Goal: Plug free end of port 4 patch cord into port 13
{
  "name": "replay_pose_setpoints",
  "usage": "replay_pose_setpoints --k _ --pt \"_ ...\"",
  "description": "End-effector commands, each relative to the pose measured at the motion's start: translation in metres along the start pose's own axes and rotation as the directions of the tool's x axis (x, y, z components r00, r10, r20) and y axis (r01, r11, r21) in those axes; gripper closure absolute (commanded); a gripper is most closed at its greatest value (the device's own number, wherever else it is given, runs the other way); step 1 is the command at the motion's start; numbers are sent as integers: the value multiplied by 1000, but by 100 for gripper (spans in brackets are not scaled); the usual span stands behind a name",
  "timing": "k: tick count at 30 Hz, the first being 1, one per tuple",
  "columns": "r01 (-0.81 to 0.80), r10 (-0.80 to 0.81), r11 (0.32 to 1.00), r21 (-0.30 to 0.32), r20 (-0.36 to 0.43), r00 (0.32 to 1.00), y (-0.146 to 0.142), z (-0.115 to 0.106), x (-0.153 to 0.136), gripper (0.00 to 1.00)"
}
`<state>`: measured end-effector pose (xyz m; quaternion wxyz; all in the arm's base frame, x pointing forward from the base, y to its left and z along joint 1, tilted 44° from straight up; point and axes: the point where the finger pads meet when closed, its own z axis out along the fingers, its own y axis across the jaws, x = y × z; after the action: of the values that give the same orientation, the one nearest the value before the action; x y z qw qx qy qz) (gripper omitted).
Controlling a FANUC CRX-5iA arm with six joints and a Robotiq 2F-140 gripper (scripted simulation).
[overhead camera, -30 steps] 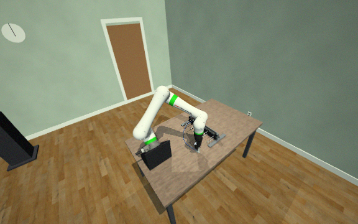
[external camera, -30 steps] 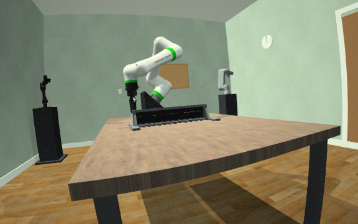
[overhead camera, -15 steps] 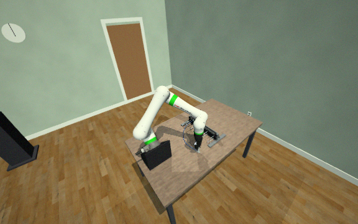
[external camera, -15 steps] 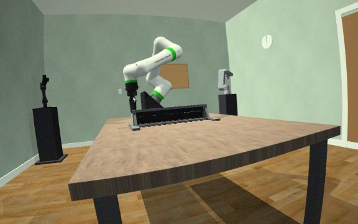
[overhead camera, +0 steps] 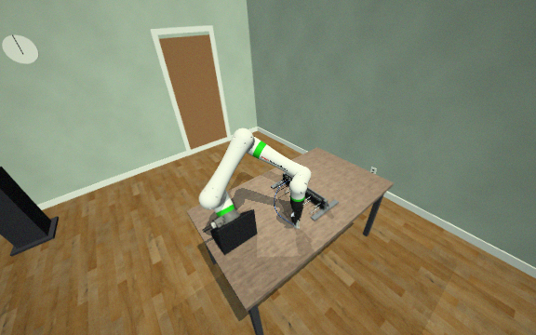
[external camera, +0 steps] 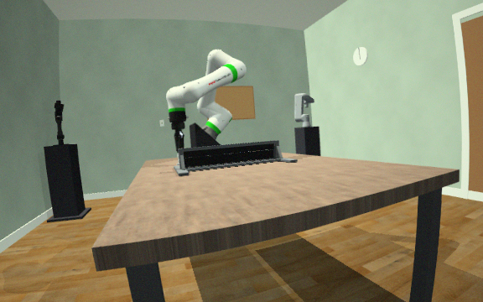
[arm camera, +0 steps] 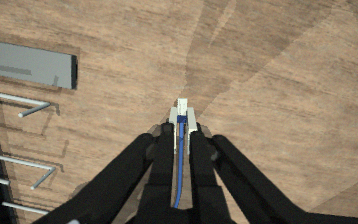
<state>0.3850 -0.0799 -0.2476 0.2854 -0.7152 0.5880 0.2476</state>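
The hand (arm camera: 182, 131) is clamped on the white plug (arm camera: 182, 107) at the free end of the blue patch cord (arm camera: 180, 165), which runs back between its fingers. Beneath it lies the wooden counter (arm camera: 280, 90). Off to the hand's left stands the rack (external camera: 229, 156), apart from the plug.

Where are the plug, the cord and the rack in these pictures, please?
plug (arm camera: 182, 106): wrist view, its white tip past the fingers.
cord (arm camera: 180, 165): wrist view, blue length between the fingers.
rack (external camera: 229, 156): exterior view, its black front face.
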Motion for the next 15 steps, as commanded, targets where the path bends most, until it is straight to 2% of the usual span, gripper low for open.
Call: replay_pose_setpoints --k 1,15 --pt "0 0 1000 0 0 1000 0 -1 0 100" --pt "0 0 1000 0 0 1000 0 -11 0 100"
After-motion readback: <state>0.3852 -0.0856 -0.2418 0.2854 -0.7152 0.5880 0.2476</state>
